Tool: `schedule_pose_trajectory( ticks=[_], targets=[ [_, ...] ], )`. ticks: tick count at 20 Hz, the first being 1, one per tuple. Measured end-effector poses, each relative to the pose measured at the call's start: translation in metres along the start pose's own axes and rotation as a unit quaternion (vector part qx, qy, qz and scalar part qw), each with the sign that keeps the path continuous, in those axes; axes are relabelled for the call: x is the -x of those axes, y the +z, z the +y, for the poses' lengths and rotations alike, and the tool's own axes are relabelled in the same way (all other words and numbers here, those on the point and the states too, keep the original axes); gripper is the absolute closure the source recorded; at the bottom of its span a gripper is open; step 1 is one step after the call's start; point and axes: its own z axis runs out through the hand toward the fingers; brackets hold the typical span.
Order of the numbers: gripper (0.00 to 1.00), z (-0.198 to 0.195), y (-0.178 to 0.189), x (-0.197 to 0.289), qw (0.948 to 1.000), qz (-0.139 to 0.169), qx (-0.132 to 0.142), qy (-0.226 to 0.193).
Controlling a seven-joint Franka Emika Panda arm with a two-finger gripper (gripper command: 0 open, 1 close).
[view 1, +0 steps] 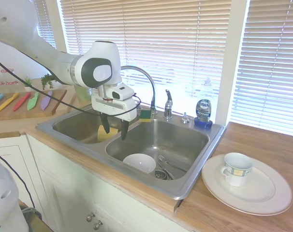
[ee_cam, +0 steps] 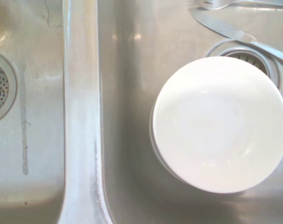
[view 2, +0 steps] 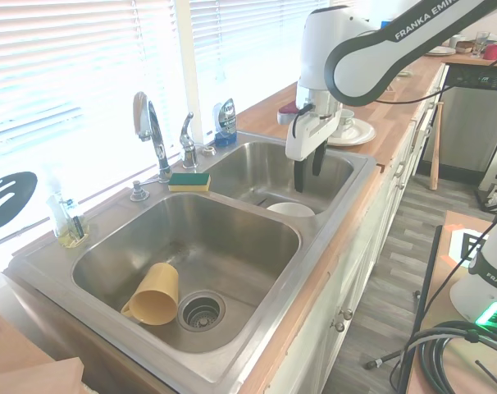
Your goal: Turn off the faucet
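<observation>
The faucet (view 1: 145, 79) is chrome, with a tall arched spout rising behind the sink divider and a short upright lever handle (view 1: 168, 103) just beside it. The second exterior view also shows the spout (view 2: 152, 125) and handle (view 2: 187, 138). I see no stream of water. My gripper (view 1: 113, 129) hangs open and empty over the front of the basin that holds a white bowl (view 1: 139, 162), well in front of the faucet and below the spout's arch. Its fingers (view 2: 300, 174) point straight down. The wrist view looks down on the bowl (ee_cam: 221, 123) and the divider (ee_cam: 81, 116).
A green-yellow sponge (view 1: 145, 114) lies by the faucet base, and a blue-labelled dish soap bottle (view 1: 203, 112) stands past the handle. Cutlery (ee_cam: 235, 31) lies near the bowl. A yellow cup (view 2: 152, 295) lies in the other basin. A plate (view 1: 262, 195) with a mug (view 1: 237, 168) sits on the counter.
</observation>
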Motion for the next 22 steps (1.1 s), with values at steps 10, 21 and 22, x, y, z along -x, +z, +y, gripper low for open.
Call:
schedule_pose_trajectory(
  ticks=[10, 21, 22],
  targets=[
    [1.00, 0.006, 0.000, -0.003, 1.0000, 0.000, 0.000, 0.007],
    [1.00, 0.030, -0.002, 0.000, 0.9998, 0.000, -0.001, 0.019],
    [1.00, 0.030, -0.002, 0.000, 0.9998, 0.000, -0.001, 0.019]
  ],
)
